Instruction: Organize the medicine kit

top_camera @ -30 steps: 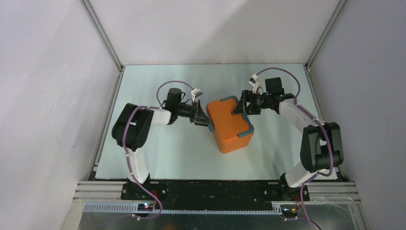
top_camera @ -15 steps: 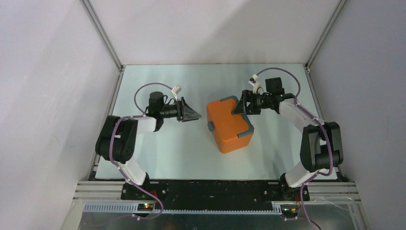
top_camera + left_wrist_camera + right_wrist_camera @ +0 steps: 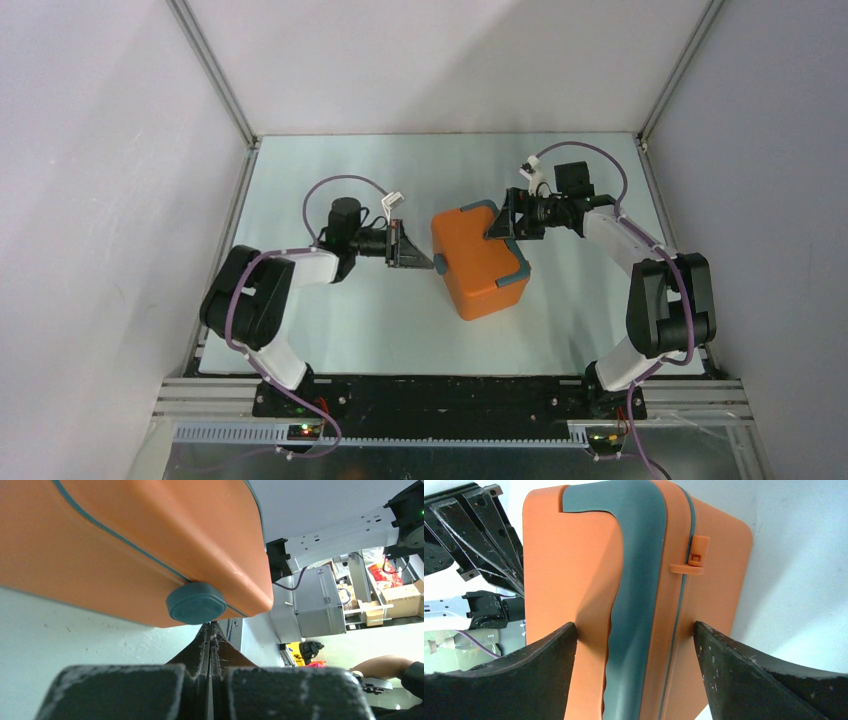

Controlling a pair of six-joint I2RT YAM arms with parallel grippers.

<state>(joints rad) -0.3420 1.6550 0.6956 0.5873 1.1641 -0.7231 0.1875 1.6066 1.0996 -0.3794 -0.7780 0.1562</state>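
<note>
The medicine kit (image 3: 478,260), an orange box with teal trim, lies closed in the middle of the table. My left gripper (image 3: 425,256) is shut and holds nothing. Its tips (image 3: 211,626) sit just below and beside the round teal-grey latch (image 3: 196,603) on the kit's left side; whether they touch it I cannot tell. My right gripper (image 3: 503,225) is at the kit's far right corner. In the right wrist view its fingers (image 3: 549,655) press both orange faces of the kit (image 3: 574,555), with the teal band (image 3: 639,555) running between them.
The kit rests on a pale table (image 3: 330,320) enclosed by white walls, with metal rails (image 3: 215,90) at the back corners. A small orange tab (image 3: 694,555) sticks out from the kit's seam. Both arm bases stand at the near edge.
My left gripper drew back left from the kit, moved right again toward the latch, then shut its jaws. The right gripper and the kit have not moved.
</note>
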